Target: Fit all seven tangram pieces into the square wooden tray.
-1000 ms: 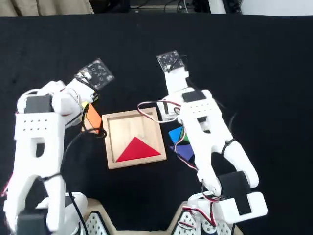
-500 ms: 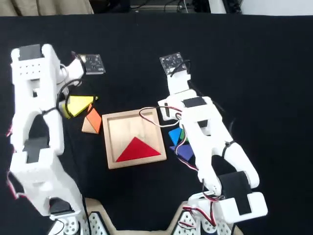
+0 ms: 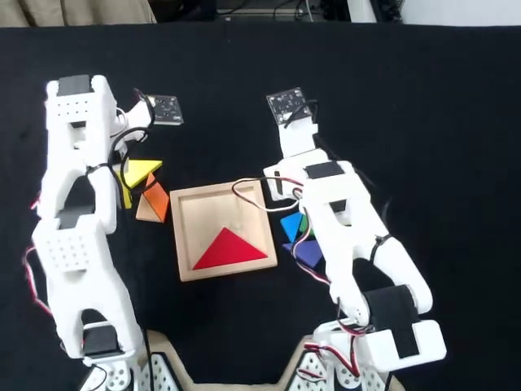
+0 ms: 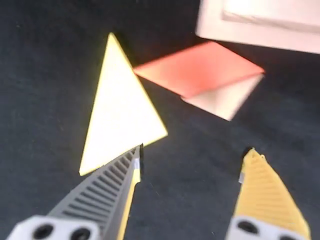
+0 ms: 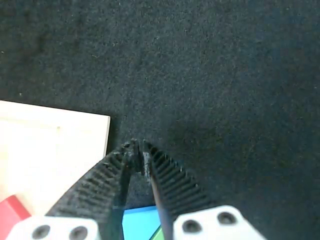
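The left gripper (image 4: pixel 195 150) is held with jaws parted over a corner of the yellow triangular tangram piece (image 4: pixel 120 110), and the right gripper (image 5: pixel 137 147) is closed on nothing beside the square wooden tray (image 3: pixel 177 236).

1. The far half of the wooden tray (image 3: pixel 213 210) is lying bare, while the red triangle (image 3: pixel 229 248) is taking up the near half.
2. The left arm (image 3: pixel 77 204) is standing tall left of the tray, crowding the yellow triangle (image 3: pixel 140 170) and orange piece (image 3: pixel 156 198) from the left.
3. The right arm (image 3: pixel 342 220) is stretching along the tray's right edge, overhanging the blue piece (image 3: pixel 291 223) and purple piece (image 3: pixel 308 253).
4. A cable loop (image 3: pixel 244 186) is draping over the tray's far right corner.
5. The black cloth (image 3: pixel 423 106) is lying open far and right.
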